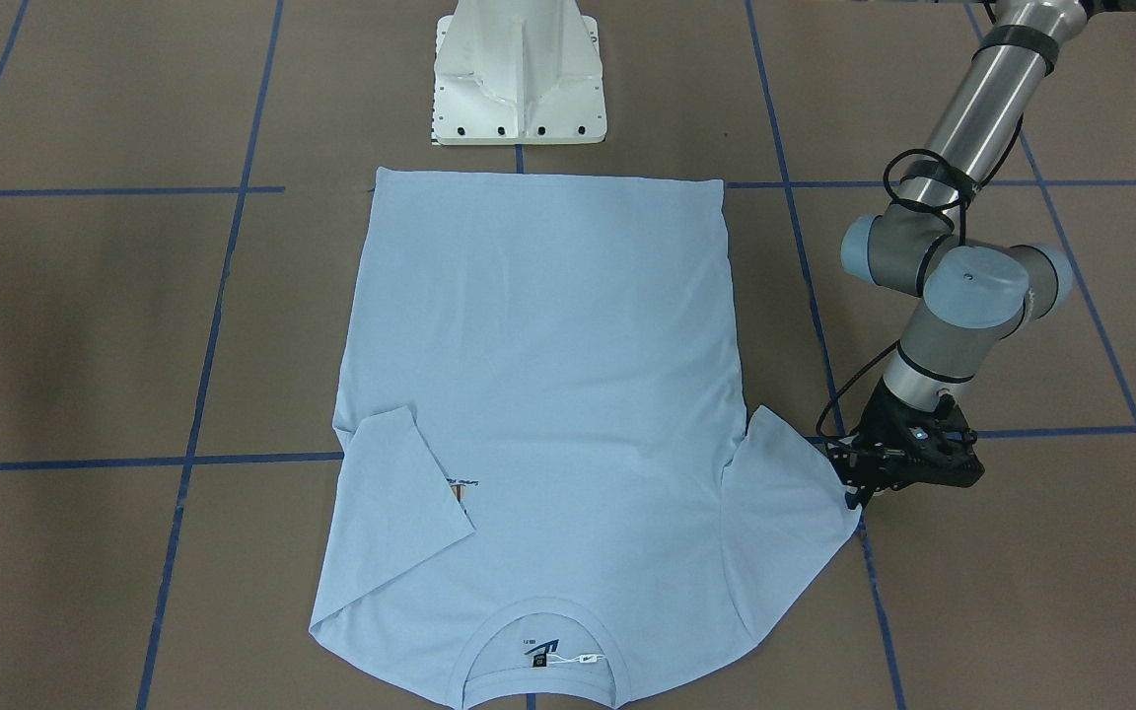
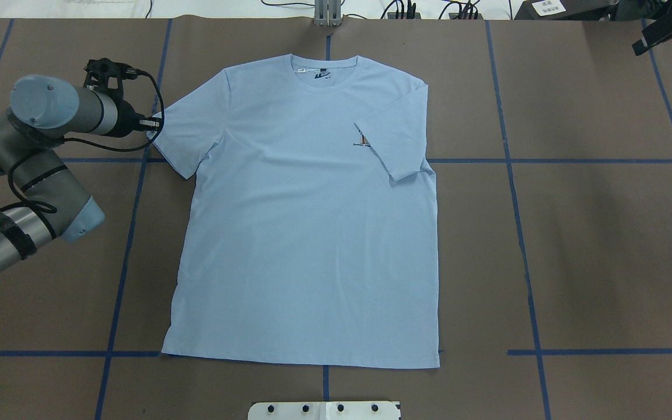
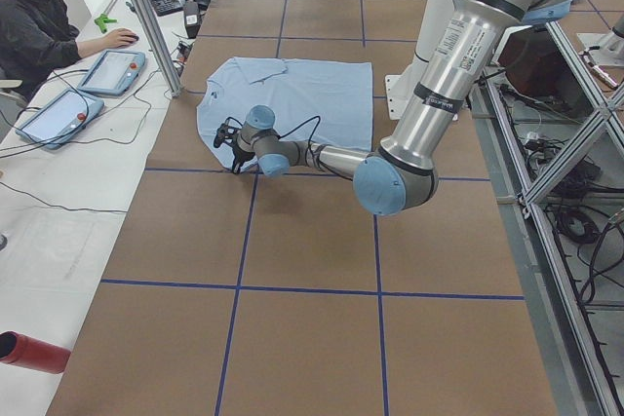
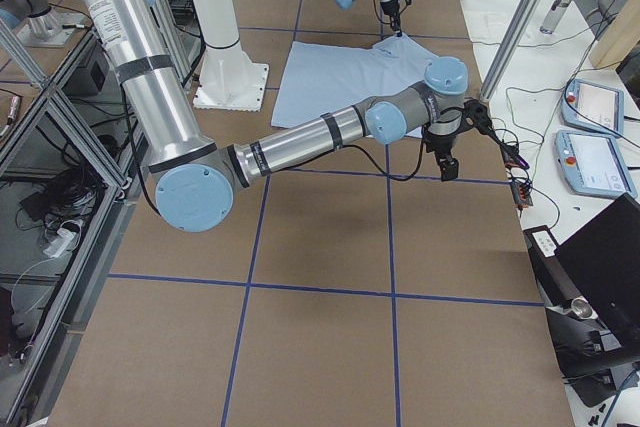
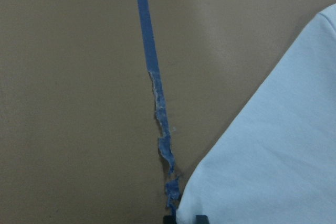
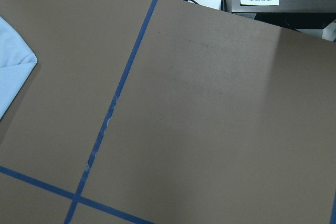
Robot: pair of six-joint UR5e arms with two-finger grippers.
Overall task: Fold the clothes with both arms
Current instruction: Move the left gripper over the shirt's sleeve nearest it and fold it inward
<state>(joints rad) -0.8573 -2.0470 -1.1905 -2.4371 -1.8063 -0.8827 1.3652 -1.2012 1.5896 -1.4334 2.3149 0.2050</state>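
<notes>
While the T-shirt point(image 2: 307, 233) lies flat and chest up on the brown table point(image 2: 575, 233) at the centre of the overhead view, its collar point(image 2: 324, 70) points to the top edge. The sleeve at frame right point(image 2: 397, 143) is folded in over the chest, partly covering the print point(image 2: 362, 140). The sleeve at frame left point(image 2: 187, 131) lies spread. The left gripper point(image 2: 152, 123) sits at mid-left, fingertips at that sleeve's corner; they are closing on it. The right gripper point(image 2: 654, 36) hangs at upper right, well apart from the shirt, its jaws open.

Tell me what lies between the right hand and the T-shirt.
Only bare brown table, crossed by blue tape lines, lies between the right hand and the T-shirt. The overhead view shows this.
</notes>
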